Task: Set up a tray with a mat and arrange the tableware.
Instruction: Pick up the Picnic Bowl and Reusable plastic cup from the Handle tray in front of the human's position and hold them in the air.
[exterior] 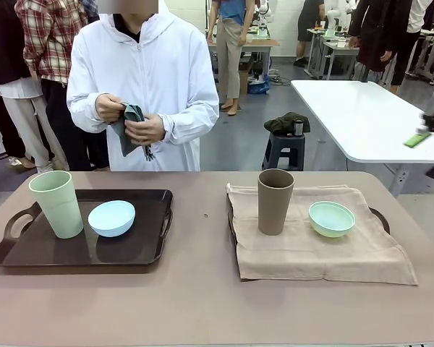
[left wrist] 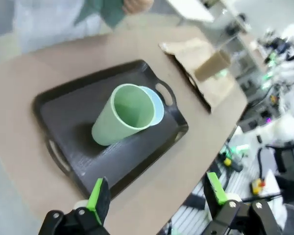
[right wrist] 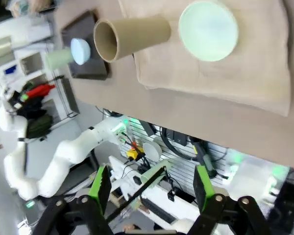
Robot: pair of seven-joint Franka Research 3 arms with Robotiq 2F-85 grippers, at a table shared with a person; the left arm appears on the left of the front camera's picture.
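Observation:
On the left, a black tray (exterior: pixel 141 249) carries a pale green tumbler (exterior: pixel 57 203) and a light blue bowl (exterior: pixel 111 217). To the right, a beige mat (exterior: pixel 325 253) covers a second tray (exterior: pixel 380 215), with a brown tumbler (exterior: pixel 275 200) and a mint green bowl (exterior: pixel 331 218) standing on it. My left gripper (left wrist: pixel 156 193) hangs open high above the near table edge, looking down on the green tumbler (left wrist: pixel 125 115). Open as well, my right gripper (right wrist: pixel 151 186) is off the table's right side, well to the right of the brown tumbler (right wrist: pixel 132 36) and mint bowl (right wrist: pixel 208 29); it shows at the front view's right edge (exterior: pixel 428 153).
A person in a white jacket (exterior: pixel 148 79) stands at the far side, both hands on a dark green cloth (exterior: pixel 130 126). Bare tabletop (exterior: pixel 202 289) lies between the trays and along the near edge. A white table (exterior: pixel 362 116) and a stool stand behind.

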